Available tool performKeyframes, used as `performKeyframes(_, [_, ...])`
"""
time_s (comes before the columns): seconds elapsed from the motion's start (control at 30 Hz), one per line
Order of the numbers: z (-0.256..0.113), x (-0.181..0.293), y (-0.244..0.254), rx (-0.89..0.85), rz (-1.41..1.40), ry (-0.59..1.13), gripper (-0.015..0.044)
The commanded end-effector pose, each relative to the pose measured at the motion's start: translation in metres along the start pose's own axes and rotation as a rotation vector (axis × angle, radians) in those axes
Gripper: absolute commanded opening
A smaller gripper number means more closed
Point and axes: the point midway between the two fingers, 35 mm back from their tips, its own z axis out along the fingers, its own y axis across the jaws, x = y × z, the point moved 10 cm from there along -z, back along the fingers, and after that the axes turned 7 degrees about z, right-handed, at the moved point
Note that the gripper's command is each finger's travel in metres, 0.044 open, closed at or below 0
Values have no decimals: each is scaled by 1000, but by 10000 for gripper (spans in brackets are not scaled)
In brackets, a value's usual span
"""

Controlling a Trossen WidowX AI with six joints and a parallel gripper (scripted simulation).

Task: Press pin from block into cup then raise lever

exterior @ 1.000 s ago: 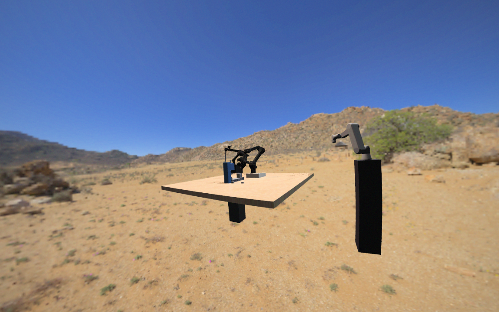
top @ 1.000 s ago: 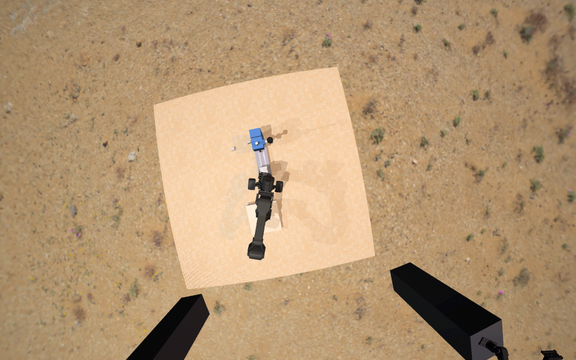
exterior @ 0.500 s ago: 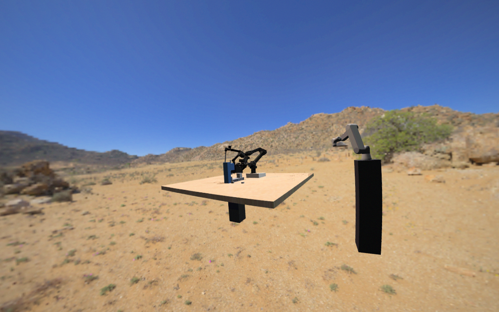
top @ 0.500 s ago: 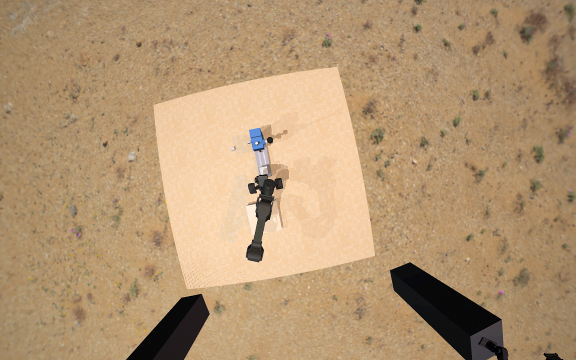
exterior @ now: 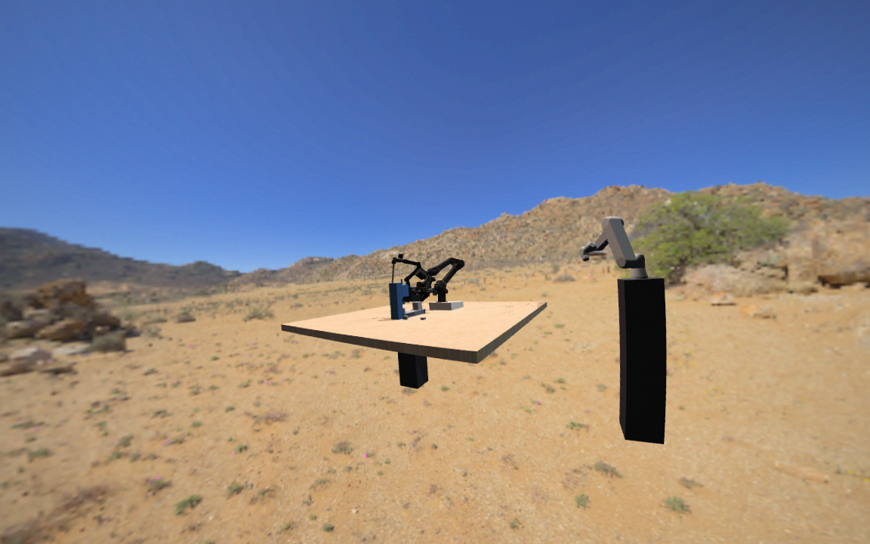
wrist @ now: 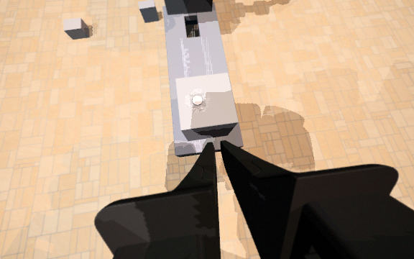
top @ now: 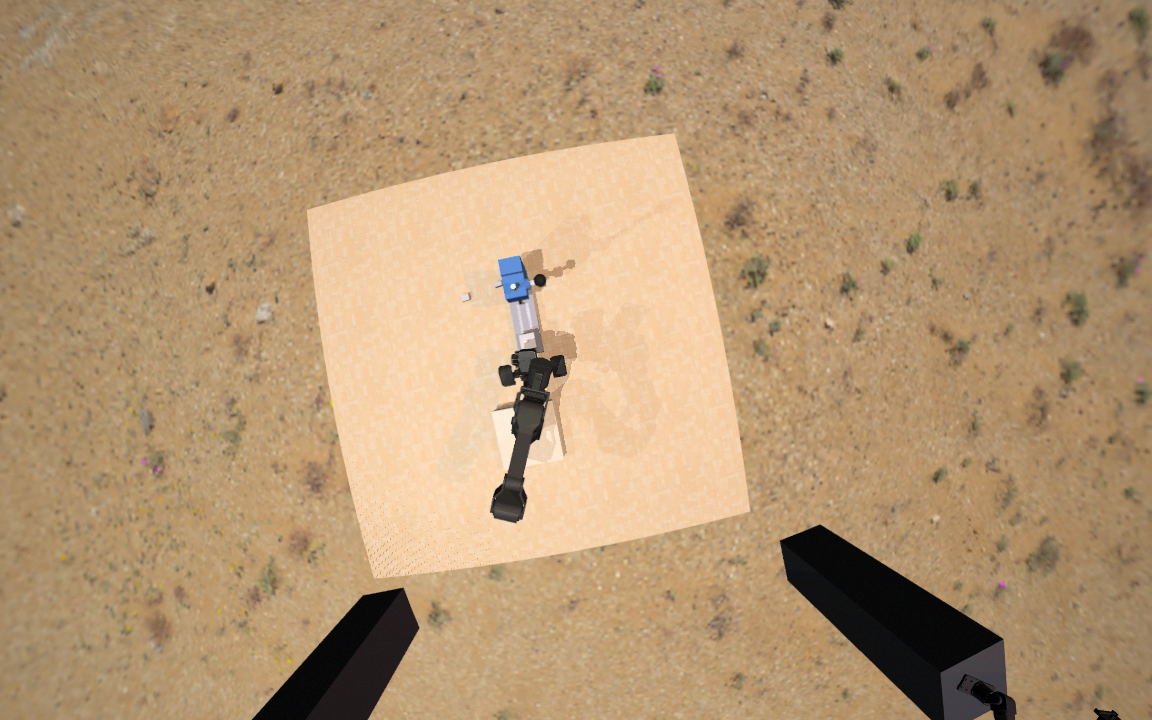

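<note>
The black metal gripper (wrist: 216, 146), fingers together and holding nothing, hovers near the white square block (wrist: 207, 102) (top: 527, 341). The block, round pale pin (wrist: 197, 100) showing, rests on the grey rectangular press bed (wrist: 198, 57) (top: 523, 315); beyond the block stands the blue boxy press (top: 513, 277) (exterior: 396, 301).

Pale block (top: 527, 340) (exterior: 416, 305) (wrist: 207, 102) on press bed (top: 522, 314) (exterior: 414, 313) (wrist: 196, 54)

The top edge of the wrist view cut off the press (top: 514, 277) (exterior: 396, 301) (wrist: 189, 6); its bottom edge cut off the gripper (top: 523, 359) (exterior: 412, 298) (wrist: 217, 142). The block (top: 527, 340) (exterior: 416, 305) (wrist: 208, 108) hid the pin's lower part. From outside, the pin (wrist: 197, 100) was too small to tell. Two pillars (top: 338, 658) (top: 884, 617) ran off the top view.
</note>
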Motion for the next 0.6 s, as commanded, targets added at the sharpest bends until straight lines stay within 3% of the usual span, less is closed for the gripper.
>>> performKeyframes(0.0, [9, 8, 0, -8, -3, 10, 30])
performKeyframes(0.57, [25, 6, 2, -8, -3, 9, 30])
